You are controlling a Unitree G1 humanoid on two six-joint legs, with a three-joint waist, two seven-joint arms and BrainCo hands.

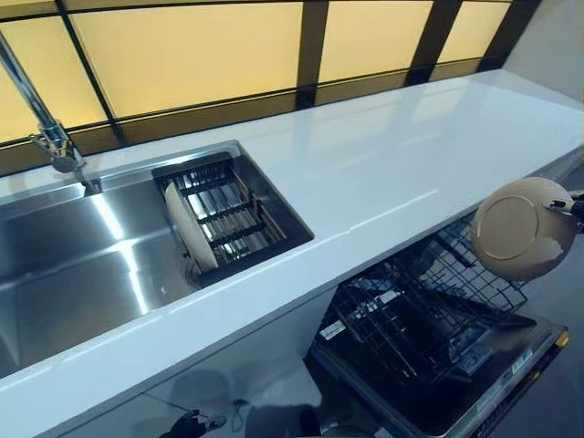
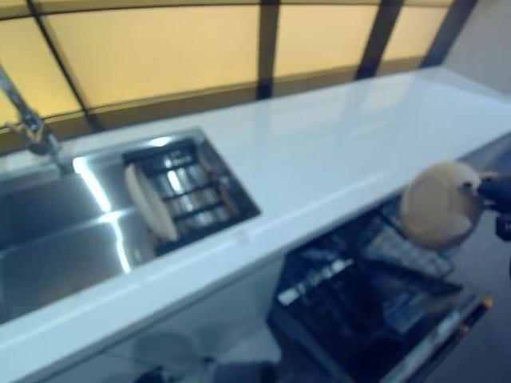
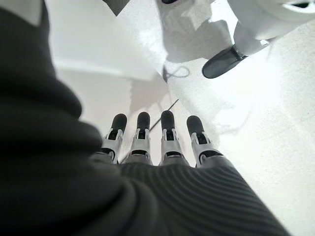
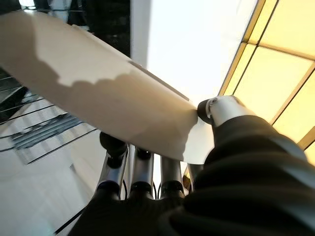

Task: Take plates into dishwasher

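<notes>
Running left to right, a white counter spans the scene below amber backlit wall panels. At the far left a faucet stands over a steel sink, where a dark drying rack holds one cream plate on edge. Below the counter's right end, the open dishwasher shows its wire rack — its contents are hard to make out. Above that rack, the right hand pinches a second cream plate between thumb and fingers. The left hand hangs low over the floor, fingers straight, holding nothing.
</notes>
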